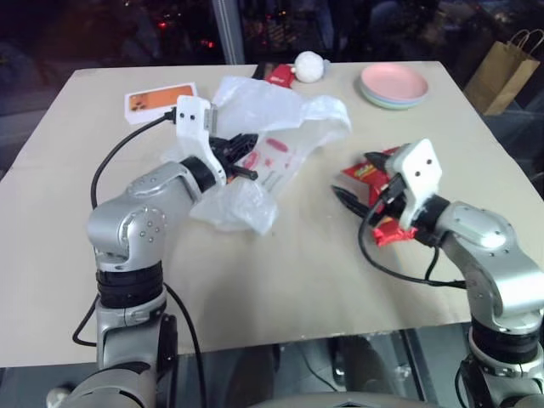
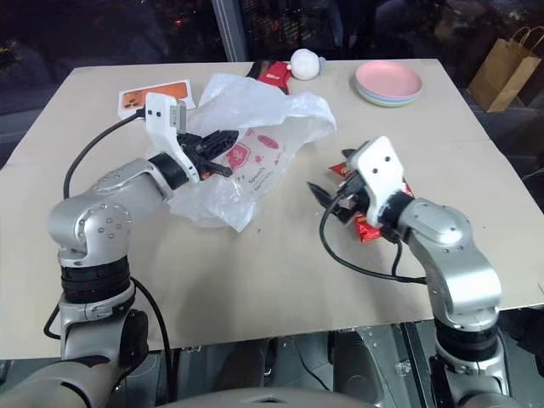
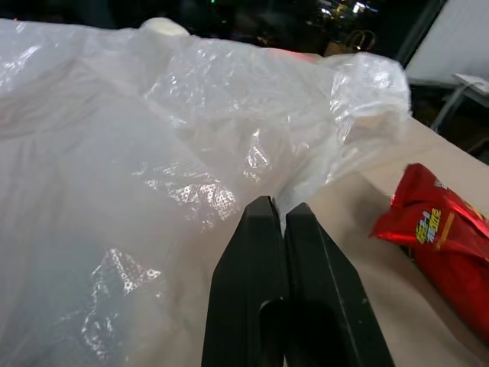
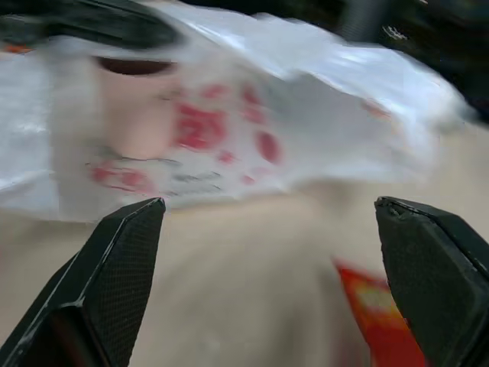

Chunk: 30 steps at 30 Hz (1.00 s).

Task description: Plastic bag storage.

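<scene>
The plastic bag point(image 1: 280, 115), thin, white and crinkled, lies spread at the table's middle back, and part of it hangs below my left gripper. Red print point(image 1: 274, 161) shows on its film. My left gripper point(image 1: 245, 158) reaches into the bag's near side, shut, with a fold of the film pinched at its fingertips point(image 3: 263, 214). My right gripper point(image 2: 327, 197) hovers to the right of the bag, apart from it. It is open with nothing between its fingers point(image 4: 122, 237), and it points toward the bag.
A red snack packet point(image 1: 367, 172) lies under my right wrist. Pink stacked plates point(image 1: 393, 85) sit at the back right, with a white round object point(image 1: 308, 65) and a red item point(image 1: 279, 75) at the back edge. An orange-and-white box point(image 1: 160, 100) lies back left. A brown paper bag point(image 1: 503, 72) stands beyond the table.
</scene>
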Each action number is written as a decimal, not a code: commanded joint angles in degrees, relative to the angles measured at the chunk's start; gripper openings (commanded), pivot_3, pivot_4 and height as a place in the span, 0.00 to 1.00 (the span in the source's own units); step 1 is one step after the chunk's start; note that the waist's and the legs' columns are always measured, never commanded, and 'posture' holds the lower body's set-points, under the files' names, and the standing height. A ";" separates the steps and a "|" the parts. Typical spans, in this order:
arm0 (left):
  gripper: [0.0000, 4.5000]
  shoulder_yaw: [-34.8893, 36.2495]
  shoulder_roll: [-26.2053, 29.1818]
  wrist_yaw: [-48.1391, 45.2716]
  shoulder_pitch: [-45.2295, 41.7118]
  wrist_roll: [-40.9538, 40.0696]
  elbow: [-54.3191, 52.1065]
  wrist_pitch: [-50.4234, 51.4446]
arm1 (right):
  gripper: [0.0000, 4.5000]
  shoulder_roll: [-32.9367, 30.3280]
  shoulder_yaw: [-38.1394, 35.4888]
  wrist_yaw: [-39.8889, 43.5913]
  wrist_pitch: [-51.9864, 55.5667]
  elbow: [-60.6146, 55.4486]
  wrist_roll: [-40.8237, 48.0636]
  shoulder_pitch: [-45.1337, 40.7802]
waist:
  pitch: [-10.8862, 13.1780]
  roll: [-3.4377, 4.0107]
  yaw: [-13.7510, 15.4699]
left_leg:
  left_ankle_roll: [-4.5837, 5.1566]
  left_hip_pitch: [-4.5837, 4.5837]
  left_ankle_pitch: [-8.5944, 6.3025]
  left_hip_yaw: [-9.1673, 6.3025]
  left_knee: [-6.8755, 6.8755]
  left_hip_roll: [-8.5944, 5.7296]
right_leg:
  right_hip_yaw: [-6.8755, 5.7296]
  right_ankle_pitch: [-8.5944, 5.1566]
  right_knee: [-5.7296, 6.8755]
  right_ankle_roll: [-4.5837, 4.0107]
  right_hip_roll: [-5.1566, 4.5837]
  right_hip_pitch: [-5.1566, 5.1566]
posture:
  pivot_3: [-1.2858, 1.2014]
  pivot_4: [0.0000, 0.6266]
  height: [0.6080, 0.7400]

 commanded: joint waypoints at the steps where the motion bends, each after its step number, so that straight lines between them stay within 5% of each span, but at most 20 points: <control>1: 0.00 -2.46 1.63 -3.06 0.21 2.72 -1.19 -3.87 | 0.99 0.40 -14.52 -1.09 10.72 -8.26 3.79 7.15 | 0.00 0.00 0.23 | 0.00 0.00 0.00 0.01 0.03 0.00 | 0.01 0.00 0.01 0.00 0.00 0.00 | 0.52 0.24 1.00; 5: 0.00 -4.46 1.85 -5.02 0.61 4.62 -1.34 -5.90 | 0.99 5.79 -25.20 -3.19 20.33 -7.79 5.80 11.51 | -0.01 0.00 0.71 | 0.00 0.01 0.00 0.03 0.18 0.01 | 0.03 0.00 0.12 0.01 0.03 0.03 | 0.52 0.24 1.00; 11: 0.00 -4.41 1.85 -6.00 1.17 5.51 -1.96 -6.27 | 0.99 12.77 -30.99 -7.35 22.18 -0.91 6.73 8.81 | -0.03 0.04 0.48 | 0.01 0.12 0.04 0.10 0.36 0.05 | 0.17 -0.15 0.28 0.08 0.12 0.03 | 0.52 0.24 1.00; 30: 0.00 -1.81 1.70 -3.02 1.76 3.81 -7.77 -0.48 | 0.99 22.12 -24.34 -12.44 1.10 31.41 12.64 2.21 | -0.17 -0.02 -1.26 | -0.01 0.27 0.05 0.11 0.38 0.13 | 0.21 -0.01 0.31 0.03 0.21 0.16 | 0.52 0.24 1.00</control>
